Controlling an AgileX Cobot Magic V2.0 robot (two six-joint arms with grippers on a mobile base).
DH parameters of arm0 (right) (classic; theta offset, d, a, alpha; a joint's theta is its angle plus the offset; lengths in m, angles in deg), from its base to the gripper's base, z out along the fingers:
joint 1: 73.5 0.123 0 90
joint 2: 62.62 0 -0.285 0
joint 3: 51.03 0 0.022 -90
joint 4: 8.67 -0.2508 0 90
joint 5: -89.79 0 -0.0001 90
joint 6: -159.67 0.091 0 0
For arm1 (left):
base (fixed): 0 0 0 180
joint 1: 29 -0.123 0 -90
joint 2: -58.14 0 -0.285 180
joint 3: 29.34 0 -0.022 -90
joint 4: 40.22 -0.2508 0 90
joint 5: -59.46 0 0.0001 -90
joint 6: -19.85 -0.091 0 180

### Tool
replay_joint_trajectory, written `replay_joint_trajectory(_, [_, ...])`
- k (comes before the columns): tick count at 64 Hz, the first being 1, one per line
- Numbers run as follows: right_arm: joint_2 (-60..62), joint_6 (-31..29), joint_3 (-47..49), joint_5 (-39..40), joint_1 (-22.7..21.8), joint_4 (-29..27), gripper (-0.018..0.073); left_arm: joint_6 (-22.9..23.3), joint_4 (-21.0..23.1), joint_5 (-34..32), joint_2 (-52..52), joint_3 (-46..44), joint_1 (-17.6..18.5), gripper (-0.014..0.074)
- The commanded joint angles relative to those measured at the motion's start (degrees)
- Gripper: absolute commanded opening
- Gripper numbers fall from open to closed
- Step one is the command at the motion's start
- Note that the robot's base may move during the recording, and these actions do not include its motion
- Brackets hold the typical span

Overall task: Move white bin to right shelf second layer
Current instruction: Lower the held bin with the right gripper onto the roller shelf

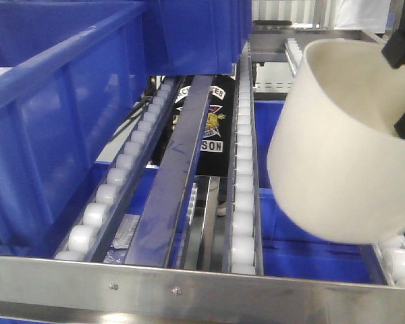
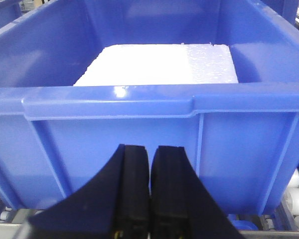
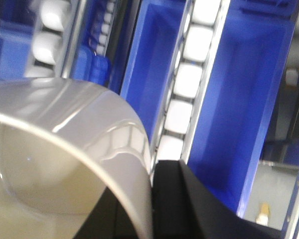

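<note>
Exterior front-facing view: sloped steel roller rack with the cream-white glossy plastic tub (image 1: 337, 148) tilted above it. Left wrist-mounted view alone shows the left gripper (image 2: 150, 199), jaws pressed together, before a blue plastic crate (image 2: 139, 129). The right gripper (image 3: 154, 209) jaws pinch the tub's rim.

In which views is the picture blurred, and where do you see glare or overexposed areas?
Front view: the white bin is soft with motion blur, while the steel front lip is sharp. Left wrist view: the white block inside the blue crate is overexposed, and a small glare spot sits on the crate rim. Right wrist view: everything is blurred, with light streaks on the bin wall.
</note>
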Motion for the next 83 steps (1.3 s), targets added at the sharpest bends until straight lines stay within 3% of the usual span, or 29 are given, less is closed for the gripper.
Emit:
replay_joint_trajectory(1, [-0.15, 0.06, 2.07, 3.07, -0.31, -0.35, 0.0056, 0.18, 0.00, -4.95, 0.81, 2.11, 0.34, 0.0085])
replay_joint_trajectory(59, [-7.99, 0.06, 2.30, 5.76, -0.31, -0.35, 0.0056, 0.18, 0.00, -4.95, 0.81, 2.11, 0.34, 0.0085])
replay_joint_trajectory(83, [-11.08, 0.06, 5.51, 2.51, 0.53, -0.35, 0.0056, 0.18, 0.00, -4.95, 0.81, 2.11, 0.34, 0.0085])
